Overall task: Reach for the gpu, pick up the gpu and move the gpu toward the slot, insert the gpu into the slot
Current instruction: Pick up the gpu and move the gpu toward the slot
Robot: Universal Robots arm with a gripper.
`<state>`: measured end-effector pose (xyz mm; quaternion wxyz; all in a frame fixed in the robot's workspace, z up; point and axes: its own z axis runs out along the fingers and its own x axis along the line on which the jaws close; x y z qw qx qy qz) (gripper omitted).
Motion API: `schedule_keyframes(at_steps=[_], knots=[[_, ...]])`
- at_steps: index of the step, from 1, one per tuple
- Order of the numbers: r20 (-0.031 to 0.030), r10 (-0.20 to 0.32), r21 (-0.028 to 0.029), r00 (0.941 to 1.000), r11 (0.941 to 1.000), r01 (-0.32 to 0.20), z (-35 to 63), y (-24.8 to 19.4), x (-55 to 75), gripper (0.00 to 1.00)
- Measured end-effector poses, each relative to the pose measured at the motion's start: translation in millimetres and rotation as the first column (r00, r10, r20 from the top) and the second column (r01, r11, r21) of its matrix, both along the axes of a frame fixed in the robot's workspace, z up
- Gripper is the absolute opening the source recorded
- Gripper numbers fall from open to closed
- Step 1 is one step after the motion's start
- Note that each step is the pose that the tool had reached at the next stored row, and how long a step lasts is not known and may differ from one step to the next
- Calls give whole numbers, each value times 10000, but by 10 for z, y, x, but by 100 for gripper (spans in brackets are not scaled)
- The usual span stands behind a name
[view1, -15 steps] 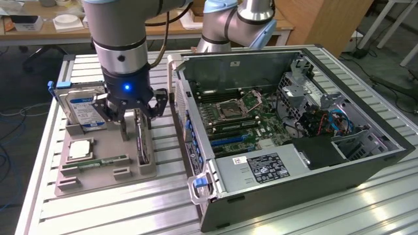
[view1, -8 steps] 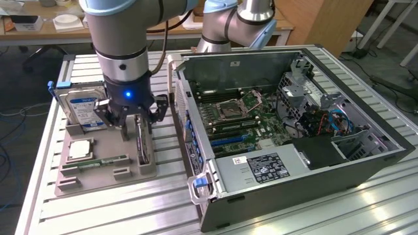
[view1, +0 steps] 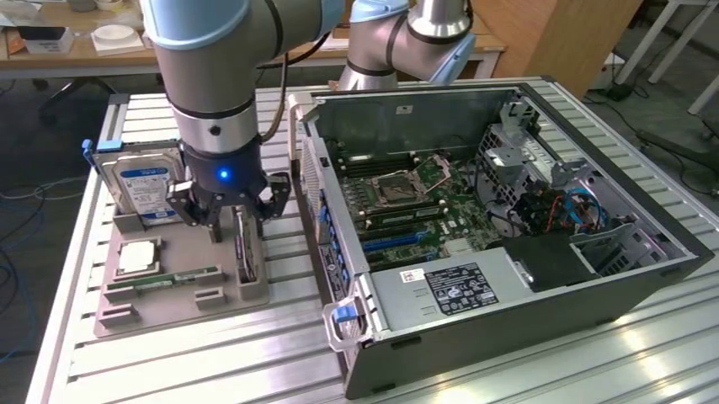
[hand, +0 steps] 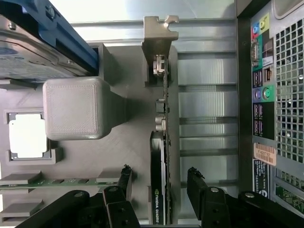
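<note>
The gpu (view1: pixel 244 251) stands on edge in a slot of the grey parts holder (view1: pixel 180 290), a thin dark card with a silver end bracket (hand: pixel 160 50). In the wrist view the gpu (hand: pixel 159 180) runs straight between the two black fingertips (hand: pixel 125 176). My gripper (hand: pixel 159 179) is open, one finger on each side of the card with a gap to each. In the exterior view the gripper (view1: pixel 231 215) hangs directly over the card. The open computer case (view1: pixel 494 227) with its motherboard slots (view1: pixel 393 240) lies to the exterior view's right.
A silver hard drive (view1: pixel 144 181) with a blue-white label stands upright in the holder behind the gripper. A processor chip (view1: pixel 137 257) and a green memory stick (view1: pixel 168 278) lie in the holder. The case's rear panel (hand: pixel 270 95) is close beside the card.
</note>
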<state>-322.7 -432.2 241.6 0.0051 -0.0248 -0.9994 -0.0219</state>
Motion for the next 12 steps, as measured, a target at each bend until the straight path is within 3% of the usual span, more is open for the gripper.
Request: schedule_keyframes(at_steps=[7,12], knots=[[2,-14,1,10000,10000,14,-123,0,1,59],[1,-14,0,10000,10000,14,-125,1,1,59]])
